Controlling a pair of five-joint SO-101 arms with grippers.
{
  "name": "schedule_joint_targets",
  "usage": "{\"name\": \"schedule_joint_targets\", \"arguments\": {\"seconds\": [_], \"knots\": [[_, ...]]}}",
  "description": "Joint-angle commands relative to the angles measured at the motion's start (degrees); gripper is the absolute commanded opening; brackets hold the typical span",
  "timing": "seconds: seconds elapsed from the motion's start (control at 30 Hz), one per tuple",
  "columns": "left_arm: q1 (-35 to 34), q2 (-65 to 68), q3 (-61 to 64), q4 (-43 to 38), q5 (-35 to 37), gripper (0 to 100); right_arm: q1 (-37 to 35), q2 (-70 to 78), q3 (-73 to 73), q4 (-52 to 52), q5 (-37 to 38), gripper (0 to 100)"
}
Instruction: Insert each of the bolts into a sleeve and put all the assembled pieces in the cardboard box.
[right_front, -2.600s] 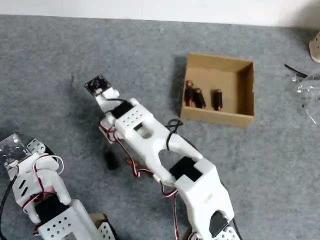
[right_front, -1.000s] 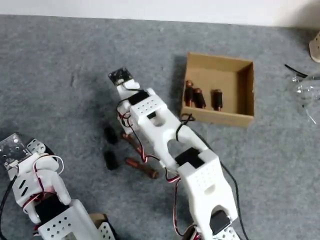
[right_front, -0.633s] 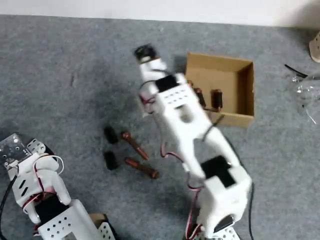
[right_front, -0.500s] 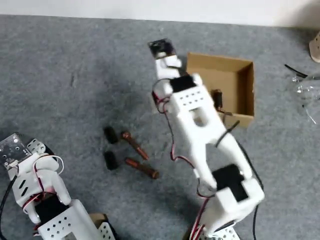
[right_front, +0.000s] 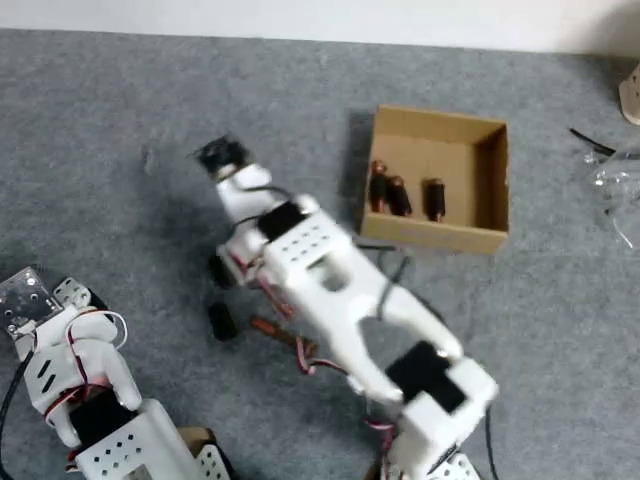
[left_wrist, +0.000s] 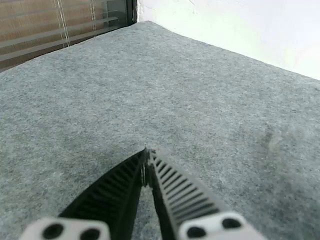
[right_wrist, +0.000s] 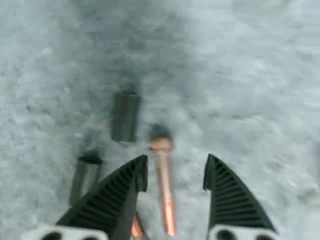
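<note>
Grey felt tabletop (right_front: 120, 120) holds a brown cardboard box (right_front: 430, 233) well aside of the right gripper (right_wrist: 176, 159), whose jaws gape over a copper bolt (right_wrist: 164, 190), black tube sleeve (right_wrist: 125, 116) just beyond the tips: an off-centre squeeze may roll the bolt.

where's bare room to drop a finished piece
Bare: the cardboard box floor between the three assembled pieces and its right wall; the grey mat between the left arm and the far edge. Crowded: under the right gripper, where bolts and sleeves lie.
</note>
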Motion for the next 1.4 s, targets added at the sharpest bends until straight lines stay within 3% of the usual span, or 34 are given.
{"name": "schedule_joint_targets", "arguments": {"seconds": [0.0, 0.23, 0.47, 0.8, 1.37], "knots": [[1.2, -0.8, 1.1, 0.1, 0.2, 1, -1.5, 8.0, -9.6, 1.5, -0.4, 17.6], [1.2, -0.8, 1.1, 0.1, 0.2, 1, -1.3, 26.0, -35.7, 16.7, -3.3, 17.6], [1.2, -0.8, 1.1, 0.1, 0.2, 1, -1.2, 39.9, -55.3, 23.8, -3.3, 17.6], [1.2, -0.8, 1.1, 0.1, 0.2, 1, -1.6, 44.0, -82.5, 35.1, -3.3, 17.6], [1.2, -0.7, 1.1, 0.1, 0.2, 1, -4.0, 56.1, -81.9, 34.6, -3.6, 17.6]]}}
